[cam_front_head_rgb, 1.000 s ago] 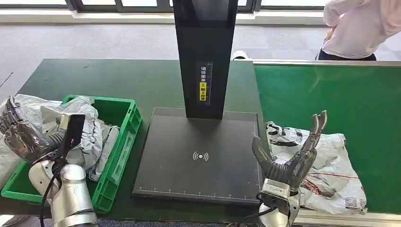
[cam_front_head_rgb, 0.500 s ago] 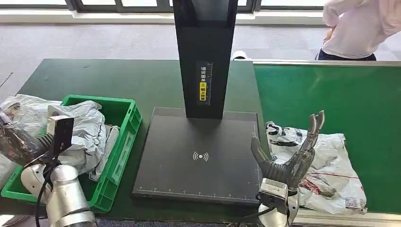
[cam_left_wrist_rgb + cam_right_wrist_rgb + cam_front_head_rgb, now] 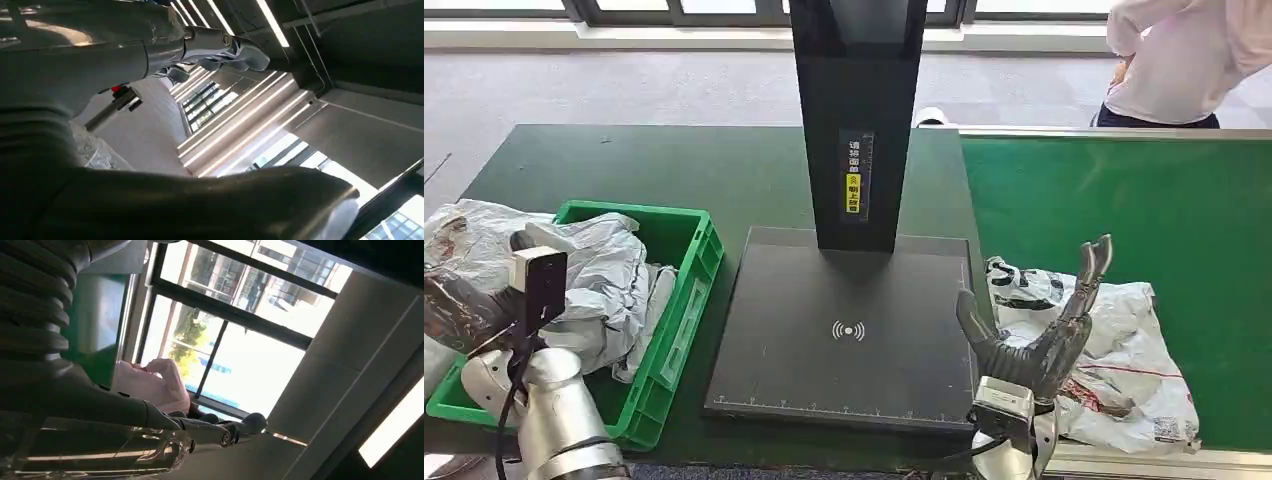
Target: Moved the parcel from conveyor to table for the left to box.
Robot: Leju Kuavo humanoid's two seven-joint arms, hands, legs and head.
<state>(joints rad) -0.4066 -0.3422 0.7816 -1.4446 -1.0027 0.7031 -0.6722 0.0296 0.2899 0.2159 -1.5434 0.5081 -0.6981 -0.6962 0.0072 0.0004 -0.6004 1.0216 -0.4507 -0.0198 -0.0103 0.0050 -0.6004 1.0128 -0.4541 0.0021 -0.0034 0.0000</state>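
Now the left side pulls clear while the parcel waits on the conveyor.

At lower left, your left hand [image 3: 459, 310] has drawn back from the green crate [image 3: 686, 300]; its fingers are blurred, so I cannot tell its grasp. At lower right, your right hand [image 3: 1036, 325] stays spread above the parcel [image 3: 1124, 350], not yet moved to the worktop [image 3: 674, 165].
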